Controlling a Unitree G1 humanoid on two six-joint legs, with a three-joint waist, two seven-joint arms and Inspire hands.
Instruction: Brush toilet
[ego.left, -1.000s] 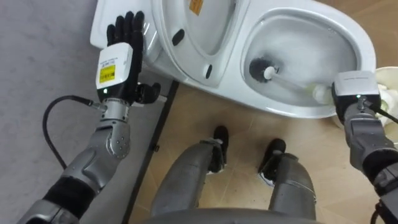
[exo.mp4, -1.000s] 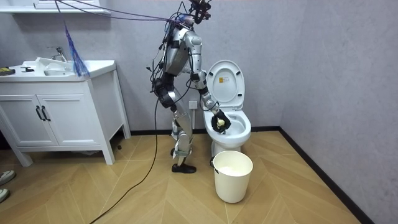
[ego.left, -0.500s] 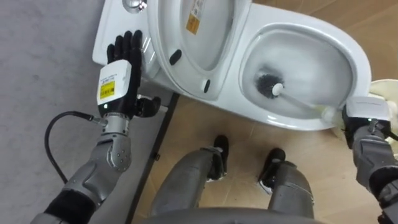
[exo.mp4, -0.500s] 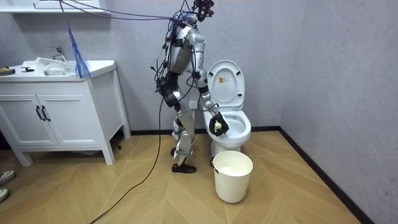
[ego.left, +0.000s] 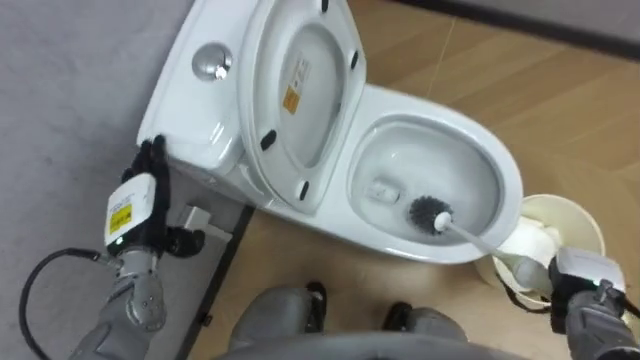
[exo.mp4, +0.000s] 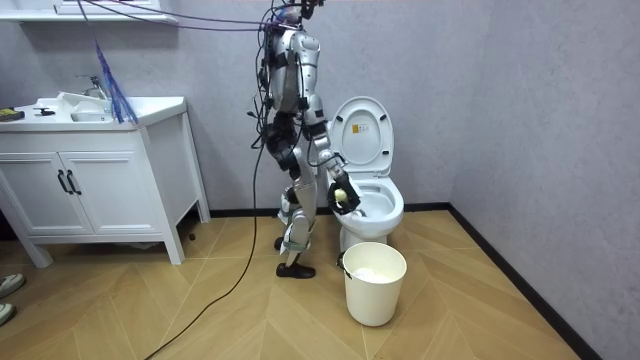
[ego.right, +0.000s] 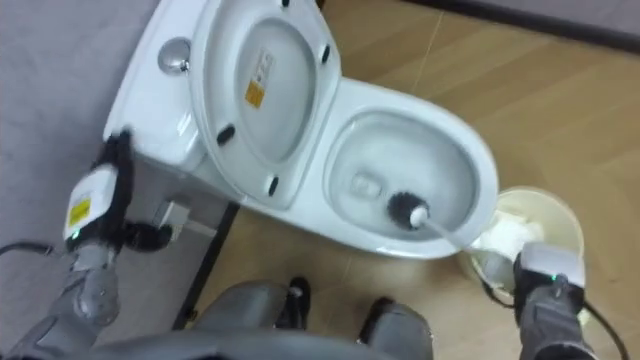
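The white toilet stands with its seat and lid raised against the tank. A toilet brush with a black bristle head hangs inside the bowl near its front rim. Its white handle slants over the rim to my right hand, which is shut on it at the lower right. My left hand is held up beside the tank at the left, fingers straight and holding nothing. In the room view I stand upright at the toilet, on the room view's left of it.
A white bucket stands on the wooden floor just in front of the bowl, close to my right hand. A grey wall runs behind the tank. A white vanity cabinet with a sink stands further off at the room view's left.
I have straightened up and the eye views have shifted. The brush head has come from deep in the bowl toward its front rim, as my right hand drew back.
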